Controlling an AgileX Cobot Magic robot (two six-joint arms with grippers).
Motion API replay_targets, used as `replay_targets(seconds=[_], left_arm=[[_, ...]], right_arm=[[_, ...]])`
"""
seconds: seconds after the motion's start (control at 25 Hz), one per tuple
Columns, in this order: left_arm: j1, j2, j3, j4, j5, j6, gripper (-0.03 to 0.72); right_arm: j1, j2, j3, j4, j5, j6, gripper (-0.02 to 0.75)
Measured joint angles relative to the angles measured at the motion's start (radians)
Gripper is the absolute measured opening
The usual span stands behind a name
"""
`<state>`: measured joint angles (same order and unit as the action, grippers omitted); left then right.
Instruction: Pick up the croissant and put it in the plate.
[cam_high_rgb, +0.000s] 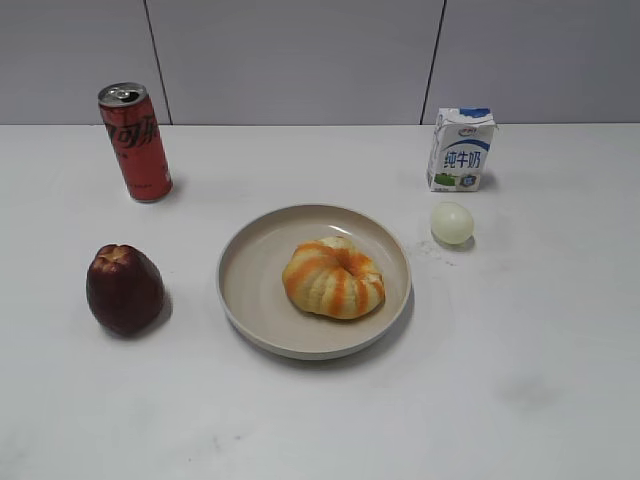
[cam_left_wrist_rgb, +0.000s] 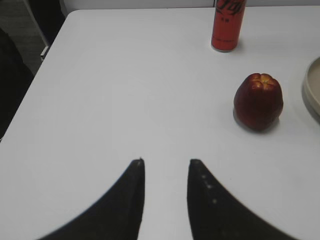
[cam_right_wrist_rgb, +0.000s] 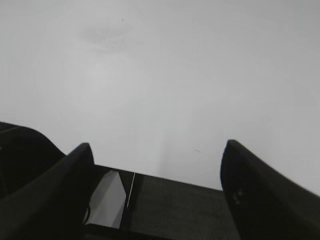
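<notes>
The croissant (cam_high_rgb: 333, 278), puffy with orange and cream stripes, lies inside the round beige plate (cam_high_rgb: 250, 280) at the table's middle. Neither arm shows in the exterior view. In the left wrist view my left gripper (cam_left_wrist_rgb: 166, 162) is open and empty over bare table; the plate's rim (cam_left_wrist_rgb: 312, 90) shows at the right edge. In the right wrist view my right gripper (cam_right_wrist_rgb: 157, 146) is wide open and empty over bare white table; no task object shows there.
A dark red apple (cam_high_rgb: 124, 288) sits left of the plate and shows in the left wrist view (cam_left_wrist_rgb: 258, 101). A red can (cam_high_rgb: 135, 141) stands at the back left. A milk carton (cam_high_rgb: 461, 150) and a pale egg (cam_high_rgb: 452, 222) are at the back right.
</notes>
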<state>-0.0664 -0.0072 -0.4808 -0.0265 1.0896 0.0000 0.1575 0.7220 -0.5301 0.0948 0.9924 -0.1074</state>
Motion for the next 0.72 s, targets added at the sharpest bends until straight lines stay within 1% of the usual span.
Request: replay_targets(seconds=[0.72], left_arm=[[0.0, 0.0, 0.0, 0.0, 0.0, 0.0, 0.233]], right_arm=[[0.0, -0.563, 0.027, 0.0, 0.033, 0.013, 0.589]])
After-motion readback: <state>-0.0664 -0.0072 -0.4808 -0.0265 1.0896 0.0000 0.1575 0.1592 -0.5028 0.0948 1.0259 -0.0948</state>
